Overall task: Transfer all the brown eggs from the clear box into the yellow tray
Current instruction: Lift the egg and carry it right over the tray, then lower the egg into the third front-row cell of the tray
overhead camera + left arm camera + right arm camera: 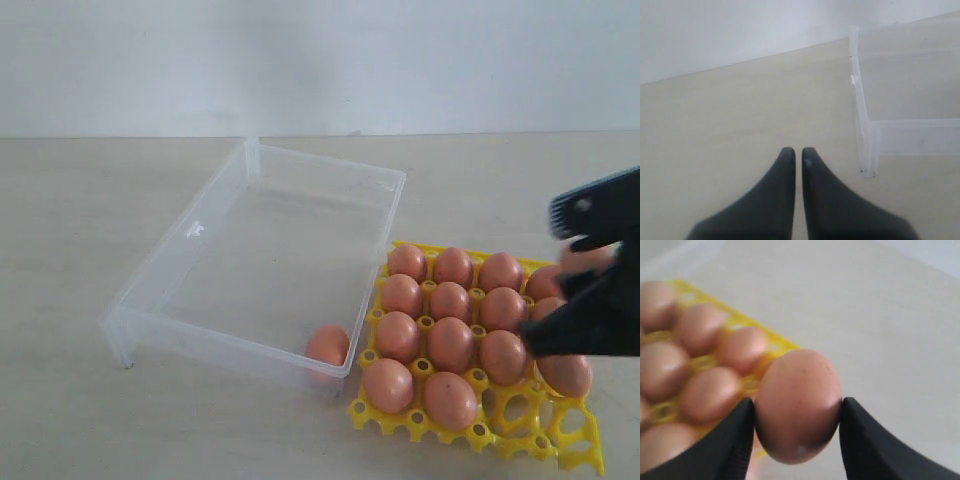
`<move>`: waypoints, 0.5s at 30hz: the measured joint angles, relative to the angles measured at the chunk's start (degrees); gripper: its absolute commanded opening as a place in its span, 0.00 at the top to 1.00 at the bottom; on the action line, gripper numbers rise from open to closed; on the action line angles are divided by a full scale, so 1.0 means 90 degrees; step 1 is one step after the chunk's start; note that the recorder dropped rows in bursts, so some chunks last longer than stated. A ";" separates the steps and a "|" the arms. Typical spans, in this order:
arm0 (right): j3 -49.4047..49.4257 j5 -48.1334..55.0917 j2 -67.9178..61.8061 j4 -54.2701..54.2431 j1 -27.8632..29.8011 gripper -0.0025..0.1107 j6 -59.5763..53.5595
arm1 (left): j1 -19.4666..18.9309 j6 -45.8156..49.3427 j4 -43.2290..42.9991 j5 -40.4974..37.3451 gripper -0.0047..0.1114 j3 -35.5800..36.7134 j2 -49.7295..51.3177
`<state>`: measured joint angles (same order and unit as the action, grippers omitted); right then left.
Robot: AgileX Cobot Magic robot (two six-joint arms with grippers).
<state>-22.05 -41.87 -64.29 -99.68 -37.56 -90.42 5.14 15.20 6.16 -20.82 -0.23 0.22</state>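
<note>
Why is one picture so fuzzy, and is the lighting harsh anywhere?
Right wrist view: the held egg is sharp, the yellow tray behind it out of focus. Exterior view: soft, even light, faint shadow beside the clear box. Left wrist view: the left gripper is a dark shape.

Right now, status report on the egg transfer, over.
Right gripper shut on brown egg, at edge of yellow tray. Left gripper shut, empty, beside clear box. One egg left in box. Nothing in the way.
</note>
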 measured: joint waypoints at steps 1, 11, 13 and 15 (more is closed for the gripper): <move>0.0004 -0.0542 0.0017 0.0022 0.0000 0.98 0.0206 | 0.0000 0.0000 0.0000 0.0000 0.92 0.0000 0.0000; 0.0204 -0.3024 0.0075 0.5473 0.0367 0.98 0.4479 | 0.0000 0.0000 0.0000 0.0000 0.92 0.0000 0.0000; 0.0172 -0.3035 0.0114 0.6186 0.0476 0.98 0.5471 | 0.0000 0.0000 0.0000 0.0000 0.92 0.0000 0.0000; 0.0164 -0.2549 0.0266 0.6486 0.0501 0.98 0.6194 | 0.0000 0.0000 0.0000 0.0000 0.92 0.0000 0.0000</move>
<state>-20.57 -64.81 -61.90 -41.31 -33.05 -34.68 5.14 15.20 6.16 -20.82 -0.23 0.22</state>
